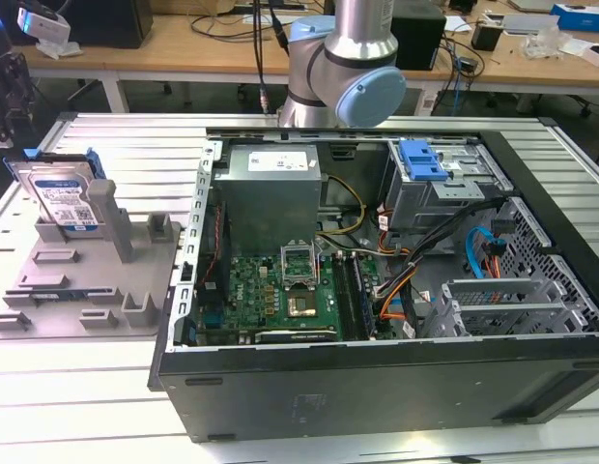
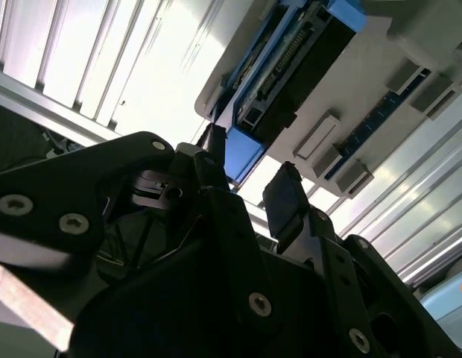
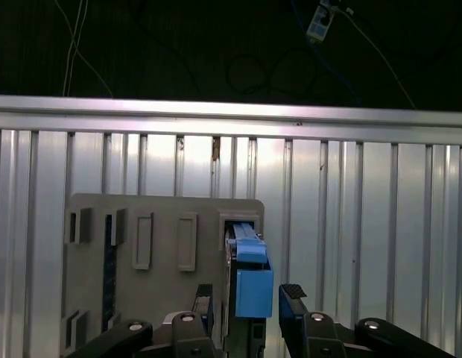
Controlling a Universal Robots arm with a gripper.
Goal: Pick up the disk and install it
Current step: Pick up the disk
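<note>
While the disk (image 1: 63, 198) stands on edge in a slot of the grey holder (image 1: 97, 290), my claw (image 3: 249, 292) hangs with its two fingers (image 3: 293, 294) spread wide, one on either side of the disk's blue bracket end, gaps showing. One holder and one open computer case (image 1: 377, 387) sit side by side on the ribbed metal table (image 1: 116, 135), with wooden benches (image 1: 184, 48) behind.

Lower part of disk (image 1: 66, 200) hidden behind grey holder (image 1: 95, 302). Upper arm (image 1: 350, 60) cut off by exterior view's top edge. Body of tool (image 3: 248, 293) cropped in first wrist view.
</note>
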